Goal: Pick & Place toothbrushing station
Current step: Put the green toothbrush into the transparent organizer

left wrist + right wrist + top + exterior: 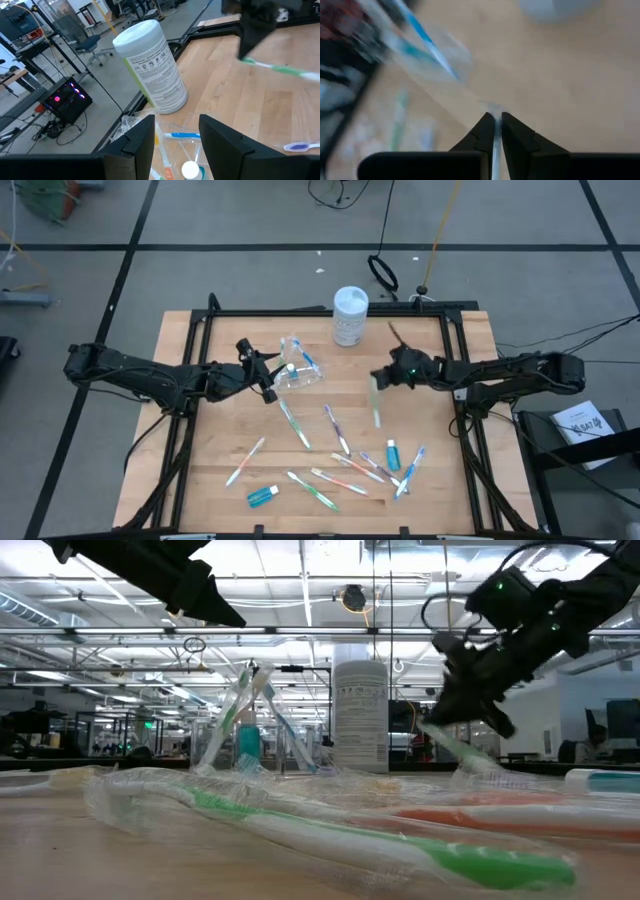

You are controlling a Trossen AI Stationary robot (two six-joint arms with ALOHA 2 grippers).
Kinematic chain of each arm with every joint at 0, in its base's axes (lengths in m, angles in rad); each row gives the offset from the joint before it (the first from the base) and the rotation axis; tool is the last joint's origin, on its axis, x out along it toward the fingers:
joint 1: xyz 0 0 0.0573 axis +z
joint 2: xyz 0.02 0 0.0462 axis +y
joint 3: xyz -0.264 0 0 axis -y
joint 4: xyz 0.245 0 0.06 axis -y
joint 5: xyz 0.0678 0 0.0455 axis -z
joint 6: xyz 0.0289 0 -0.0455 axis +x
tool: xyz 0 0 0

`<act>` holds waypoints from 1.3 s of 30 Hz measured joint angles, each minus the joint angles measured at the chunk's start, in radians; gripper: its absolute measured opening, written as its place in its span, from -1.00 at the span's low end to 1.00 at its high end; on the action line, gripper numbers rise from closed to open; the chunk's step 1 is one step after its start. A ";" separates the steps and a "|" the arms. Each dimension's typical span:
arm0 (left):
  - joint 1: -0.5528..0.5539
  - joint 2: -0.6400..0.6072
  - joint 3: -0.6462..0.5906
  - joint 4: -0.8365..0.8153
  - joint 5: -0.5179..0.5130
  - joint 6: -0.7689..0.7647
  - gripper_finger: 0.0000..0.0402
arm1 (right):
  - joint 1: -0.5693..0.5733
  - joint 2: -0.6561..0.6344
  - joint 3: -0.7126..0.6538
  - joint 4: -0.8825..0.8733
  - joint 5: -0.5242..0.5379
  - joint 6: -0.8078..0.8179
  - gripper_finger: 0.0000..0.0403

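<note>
Surface: wooden table (230, 430) in a black frame, on a grey floor; an open workshop hall showed behind it in the low view.
Canister: white cylinder (350, 315) stood upright at the middle of the table's far edge, apart from the station.
Left arm: reached in from the left edge; left gripper (268, 372) hung at the clear cup, fingers spread apart with nothing between them, as the left wrist view showed.
Right arm: reached in from the right edge; right gripper (385, 377) was lifted off the table right of centre, fingers pinched on the green toothbrush.
Cup: clear cup (297, 372) stood upright toward the far-left part of the table, just beside the left gripper, with a few brushes and a tube already in it.
Held item: green toothbrush (375, 405) hung from the right gripper, its long axis running from the fingers toward the near edge; in the low view it slanted down clear of the wood.
Loose set: remaining toothbrushes (335, 428) and two teal toothpaste tubes (263, 496) lay scattered along the near half.
Governing relation: cup lay to the left of the right gripper, across the table's middle and well apart; the right arm carried the brush, while the left arm was nearer the cup, probably to steady it.
</note>
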 joint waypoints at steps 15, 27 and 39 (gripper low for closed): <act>0.000 0.000 0.000 0.001 0.000 0.005 -0.20 | 0.097 0.221 0.068 0.906 0.249 -0.617 -0.92; 0.000 0.000 0.000 0.002 0.005 -0.039 -0.20 | 0.105 0.499 0.445 0.843 0.247 -0.939 -0.91; 0.000 0.000 0.000 -0.006 0.006 -0.081 -0.20 | 0.098 0.502 0.461 0.542 0.293 -0.879 -0.91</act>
